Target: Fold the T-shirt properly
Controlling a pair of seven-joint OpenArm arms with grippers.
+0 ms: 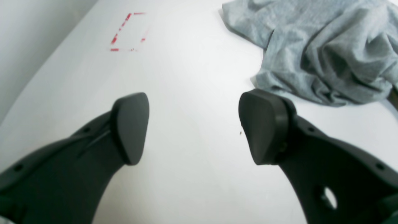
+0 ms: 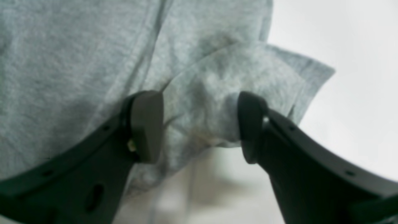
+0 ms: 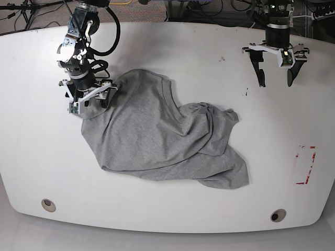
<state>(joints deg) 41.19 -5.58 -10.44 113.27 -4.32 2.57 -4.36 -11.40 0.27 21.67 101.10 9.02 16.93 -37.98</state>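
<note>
The grey T-shirt point(image 3: 157, 141) lies crumpled across the middle of the white table point(image 3: 183, 52), with no lettering showing. My right gripper point(image 3: 86, 102) hovers above the shirt's far left edge. In the right wrist view its jaws point(image 2: 200, 127) stand apart above the T-shirt point(image 2: 202, 102), and the cloth touches neither pad. My left gripper point(image 3: 276, 78) hangs wide open over bare table at the far right, well away from the shirt. In the left wrist view the left gripper point(image 1: 192, 127) holds nothing, and the T-shirt point(image 1: 326, 53) lies beyond its right finger.
A red dashed rectangle point(image 3: 306, 164) is marked on the table near the right edge, and the same red dashed rectangle point(image 1: 127, 31) shows in the left wrist view. Two round holes point(image 3: 48, 204) point(image 3: 278, 215) sit near the front edge. Cables and stands crowd the floor behind the table.
</note>
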